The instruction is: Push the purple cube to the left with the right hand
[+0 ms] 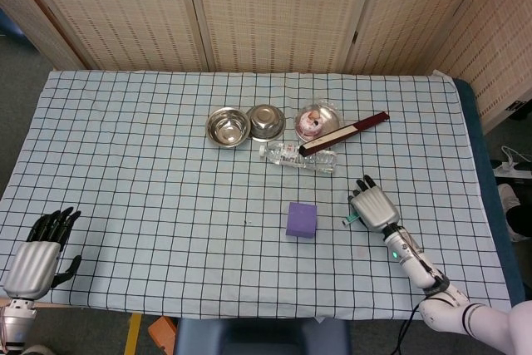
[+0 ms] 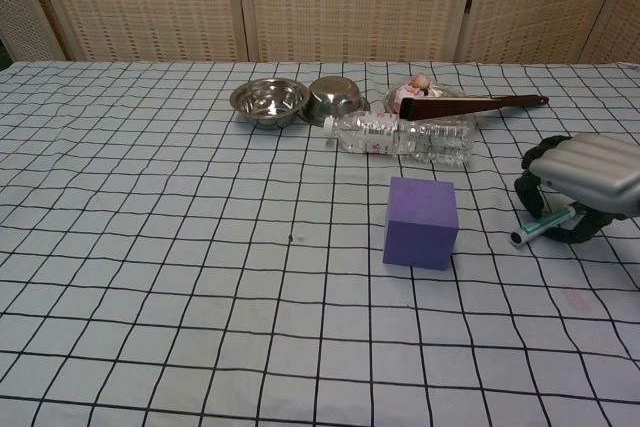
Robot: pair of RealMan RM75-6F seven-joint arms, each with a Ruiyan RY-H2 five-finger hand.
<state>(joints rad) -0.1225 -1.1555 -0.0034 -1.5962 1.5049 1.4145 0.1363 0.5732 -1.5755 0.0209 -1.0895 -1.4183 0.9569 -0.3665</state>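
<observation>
The purple cube (image 2: 421,222) sits flat on the checked table (image 1: 125,147), to the left of the right hand (image 2: 585,182) and apart from it, with a strip of bare cloth between them. It has no long axis to speak of; one flat side faces the right hand, which suits a sideways push. The right hand is by far the nearer of the two: the left hand (image 1: 37,253) hovers at the table's near left corner, well apart from the cube, fingers spread and holding nothing.

The right hand hangs low over the cloth, fingers curled downward, with a green-capped marker (image 2: 542,225) lying under them. Whether the fingers actually grip the marker or merely arch over it cannot be told from either view. That marker lies between palm and cube, so a leftward sweep would likely drive it along first.

Beyond the cube, further from the right hand's reach, a clear water bottle (image 2: 400,136) lies on its side. Behind it stand two steel bowls (image 2: 269,100), (image 2: 334,98), both apparently empty, and a clear dish (image 1: 316,118) holding something pink that is too small to identify, with a dark folded fan (image 2: 478,103) resting across it.
</observation>
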